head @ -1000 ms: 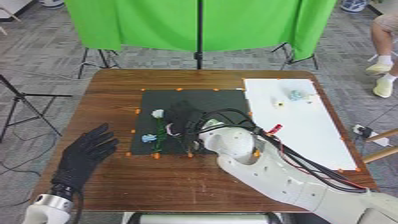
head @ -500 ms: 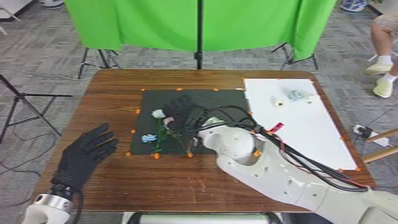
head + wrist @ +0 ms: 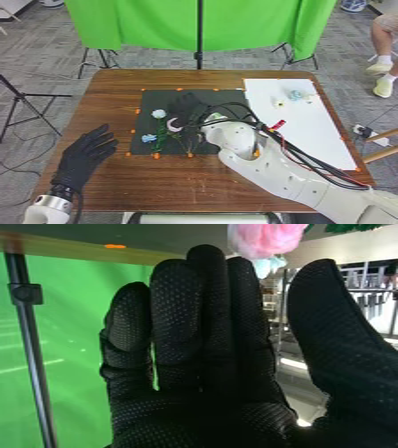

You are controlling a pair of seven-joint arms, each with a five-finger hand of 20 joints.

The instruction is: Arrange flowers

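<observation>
My right hand (image 3: 187,111) is over the dark mat (image 3: 153,101), its fingers straight and spread from the thumb. Seen from the wrist, the right hand (image 3: 200,349) holds nothing, and a pink flower (image 3: 266,239) lies beyond the gap between fingers and thumb. In the head view that pink flower (image 3: 174,125) is beside the hand, partly covered by it. A white flower (image 3: 159,113) and a blue flower (image 3: 149,138) lie on the mat's left part with green stems. My left hand (image 3: 86,152) is open at the table's left side.
A white board (image 3: 306,135) covers the table's right part, with a pale blue flower (image 3: 296,94) and a small white flower (image 3: 279,104) near its far end. A red object (image 3: 278,124) is beside the right forearm. Orange markers line the mat's edge.
My right hand has shifted slightly away from the robot, and more of the pink flower is uncovered. The left hand has hardly moved.
</observation>
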